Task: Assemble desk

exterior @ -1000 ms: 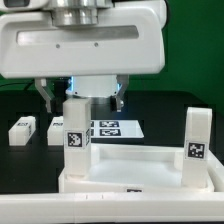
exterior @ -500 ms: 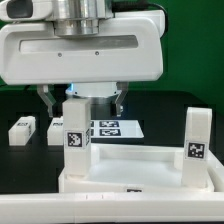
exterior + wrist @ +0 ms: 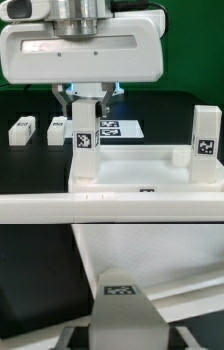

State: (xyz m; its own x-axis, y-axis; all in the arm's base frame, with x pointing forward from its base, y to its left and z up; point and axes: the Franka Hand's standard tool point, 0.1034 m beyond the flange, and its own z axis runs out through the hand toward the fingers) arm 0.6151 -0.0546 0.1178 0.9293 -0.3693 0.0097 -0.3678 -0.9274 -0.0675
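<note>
1. At the exterior view's left, two loose legs lie on their sides on the black table: the outer loose leg [image 3: 22,130] and the inner loose leg [image 3: 58,128]. They lie near each other and well apart from the desk top.
2. Just right of them hangs the gripper [image 3: 87,100], pointing straight down. Its two fingers [image 3: 66,98] flank the head of the near-corner leg [image 3: 85,140]. The jaws are drawn in to barely more than the leg's width. Neither view settles whether the pads actually press on it.
3. That leg stands upright in the corner socket of the desk top at the exterior view's left. Its long axis is vertical and lies straight below the wrist. In the wrist view it runs out from between the fingers with its tag facing the camera. I judge that the coming move, seating or twisting the leg home, turns on keeping this line plumb.
4. Behind the leg, the marker board [image 3: 118,128] lies flat on the table.
5. The desk top [image 3: 135,151] lies rim up across the foreground.
6. At the right, the far-corner leg [image 3: 207,135] already stands upright in its socket.
</note>
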